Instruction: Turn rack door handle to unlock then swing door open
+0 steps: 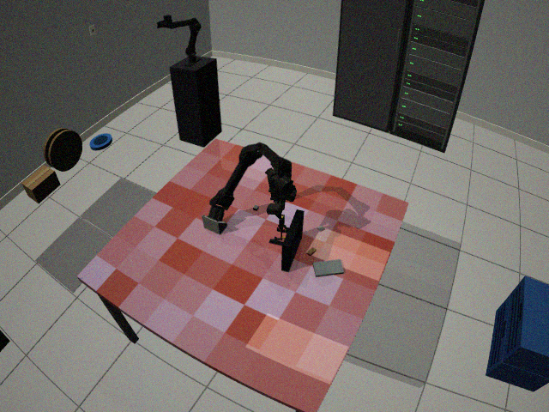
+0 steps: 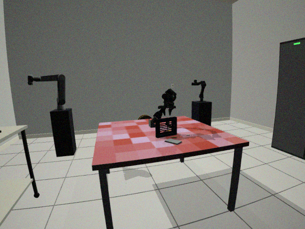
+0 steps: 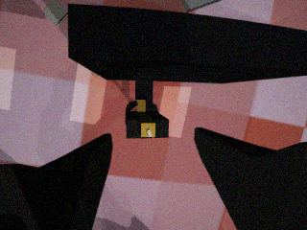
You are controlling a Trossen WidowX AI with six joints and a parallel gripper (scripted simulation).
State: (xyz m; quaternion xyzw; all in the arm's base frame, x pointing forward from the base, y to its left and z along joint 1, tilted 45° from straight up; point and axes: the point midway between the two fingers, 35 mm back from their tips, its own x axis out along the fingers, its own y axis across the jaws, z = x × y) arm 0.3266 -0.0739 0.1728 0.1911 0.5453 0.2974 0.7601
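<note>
The black rack frame with its door (image 1: 292,241) (image 3: 182,45) stands upright on the table; the door looks shut, in line with the frame. Its slotted front also shows in the exterior view. The black upright handle (image 1: 280,229) (image 3: 160,126) with yellow parts stands out from the door on the arm's side; its yellow-marked top faces the wrist camera. My gripper (image 2: 167,114) (image 3: 153,136) points down above the handle, open, one finger to each side of it. Gaps show on both sides and nothing is held. Fingertip height against the handle top is hard to tell.
A grey flat slab (image 1: 328,268) (image 2: 173,141) and a small brown block (image 1: 311,251) (image 2: 174,137) lie on the frame's far side from the arm. A small grey piece (image 1: 321,229) lies there too. A small grey cube (image 1: 256,208) lies near the arm's base (image 1: 214,224).
</note>
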